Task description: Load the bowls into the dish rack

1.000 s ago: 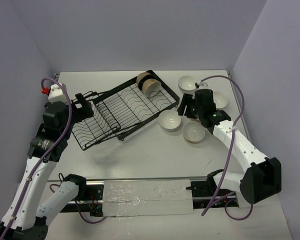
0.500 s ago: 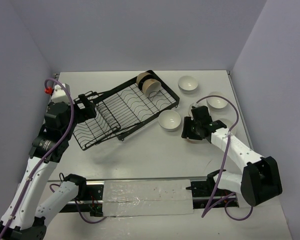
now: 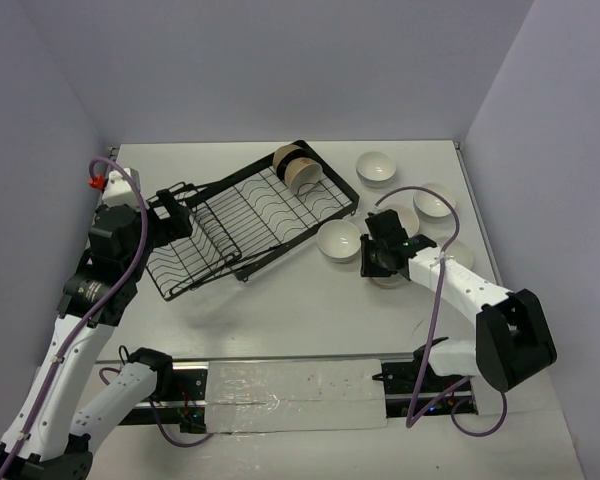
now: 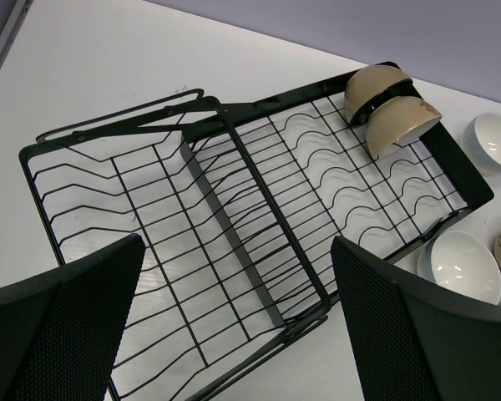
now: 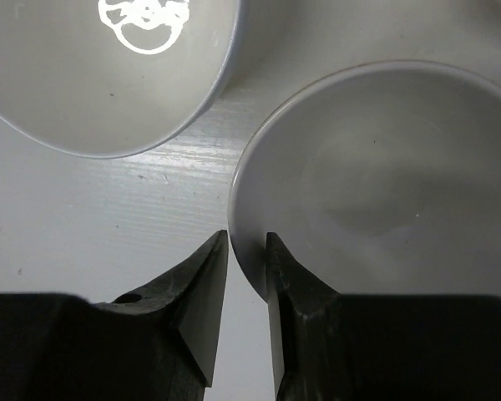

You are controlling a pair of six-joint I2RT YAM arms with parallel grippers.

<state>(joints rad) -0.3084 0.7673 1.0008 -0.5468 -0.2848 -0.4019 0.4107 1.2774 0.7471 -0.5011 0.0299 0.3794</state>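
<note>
**Right claw pinching a bowl rim: lift looks like the next move**

Two tan bowls (image 3: 295,168) are already standing on edge in the far corner of the dish rack (image 3: 242,222). The rest of its tines are bare. The other bowls I can see sit on the tabletop (image 3: 280,310) to the right of the rack. There's a white bowl (image 3: 338,240) just off the rack's corner, a back bowl (image 3: 376,167), a bowl near the right edge (image 3: 432,203), and the cream bowl (image 3: 388,272) the right arm is working on.

The wrist view shows the right claw (image 5: 244,242) squeezed down narrow with the cream bowl's rim in the gap, one finger outside and one inside. It looks pinched on, and the bowl is sitting flat on the tabletop. So I'd call this the grab stage for the next bowl, not the carry.

The left claw (image 4: 236,246) is spread wide with nothing in it, hovering over the near section of the rack.

My guess at what's next:
- Lift straight up, since the white bowl is just beside the cream one and a sideways drag could knock it.
- A rim pinch on glazed ceramic could slip or let the bowl swing, so a gentle carry seems wise.
- Then tip it on edge between free tines near the tan pair.
</note>
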